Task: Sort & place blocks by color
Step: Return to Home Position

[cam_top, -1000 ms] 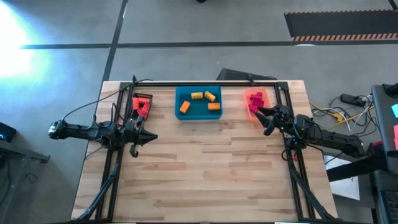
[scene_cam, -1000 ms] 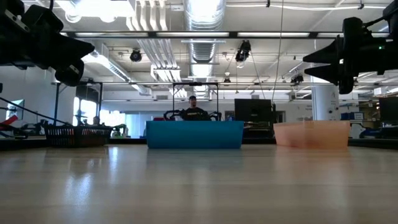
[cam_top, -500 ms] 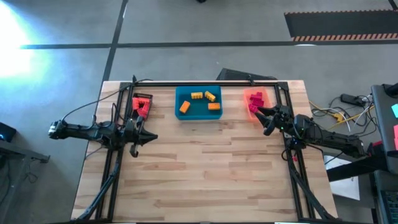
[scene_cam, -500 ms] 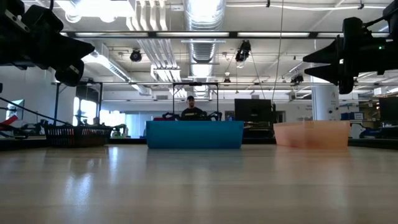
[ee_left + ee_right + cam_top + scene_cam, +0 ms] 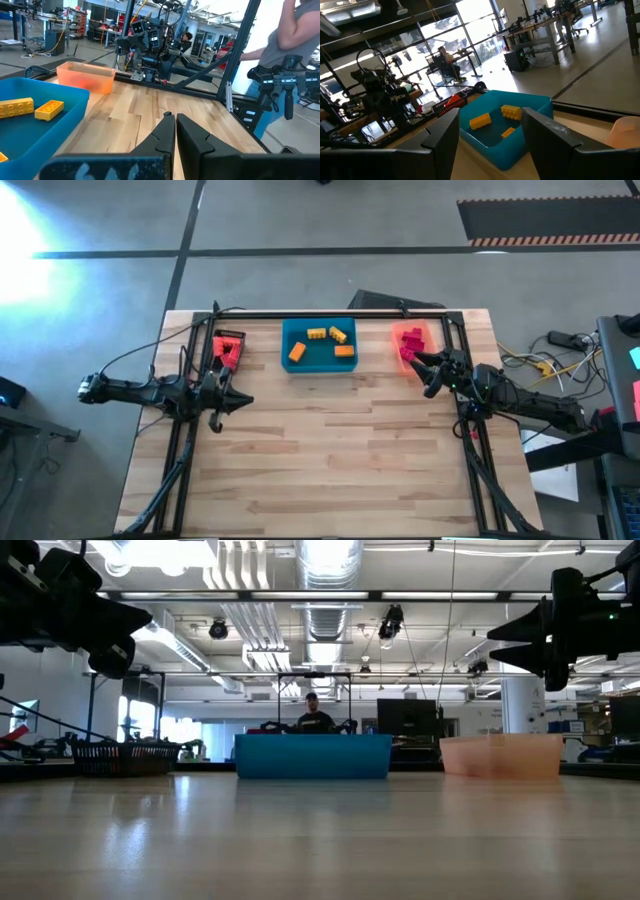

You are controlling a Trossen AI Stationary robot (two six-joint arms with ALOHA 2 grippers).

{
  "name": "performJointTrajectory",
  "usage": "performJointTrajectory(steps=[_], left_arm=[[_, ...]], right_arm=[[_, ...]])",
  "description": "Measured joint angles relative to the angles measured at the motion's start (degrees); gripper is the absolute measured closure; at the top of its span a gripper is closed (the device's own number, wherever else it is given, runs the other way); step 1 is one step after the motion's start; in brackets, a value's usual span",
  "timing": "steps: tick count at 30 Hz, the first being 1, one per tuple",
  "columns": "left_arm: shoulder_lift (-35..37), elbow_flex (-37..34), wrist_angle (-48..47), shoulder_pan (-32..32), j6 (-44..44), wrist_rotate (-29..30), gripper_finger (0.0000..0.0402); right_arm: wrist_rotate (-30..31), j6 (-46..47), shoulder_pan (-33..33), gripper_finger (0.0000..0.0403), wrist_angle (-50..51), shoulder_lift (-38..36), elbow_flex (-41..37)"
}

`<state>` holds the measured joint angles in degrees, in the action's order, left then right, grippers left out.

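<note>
Yellow-orange blocks [image 5: 316, 333] lie in the blue tray [image 5: 318, 366]; three also show in the left wrist view [image 5: 49, 109] and several in the right wrist view [image 5: 480, 120]. Red blocks [image 5: 228, 350] sit in the black tray [image 5: 216, 340]. Pink-magenta blocks [image 5: 408, 346] sit in the orange tray [image 5: 428, 330]. My left gripper [image 5: 248, 400] [image 5: 172, 121] is shut on nothing, raised over the table near the black tray. My right gripper [image 5: 415, 362] [image 5: 490, 132] is open and raised at the orange tray's near side, pointing toward the blue tray.
The three trays stand in a row along the table's far edge [image 5: 313, 755] [image 5: 500, 755] [image 5: 125, 756]. Bare wooden tabletop [image 5: 330, 450] spreads from the trays to the near edge. A person [image 5: 300, 30] stands beyond the table's right side, and another [image 5: 315, 718] is far behind the table.
</note>
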<state>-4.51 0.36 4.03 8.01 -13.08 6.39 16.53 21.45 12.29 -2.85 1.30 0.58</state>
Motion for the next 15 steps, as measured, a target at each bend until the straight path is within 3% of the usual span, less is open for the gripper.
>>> performJointTrajectory(steps=[15], left_arm=[[-0.3, 0.0, 0.0, 0.0, 0.0, 0.0, 0.0402]], right_arm=[[0.0, 0.0, 0.0, 0.0202, 0.0, 0.0, 0.0]])
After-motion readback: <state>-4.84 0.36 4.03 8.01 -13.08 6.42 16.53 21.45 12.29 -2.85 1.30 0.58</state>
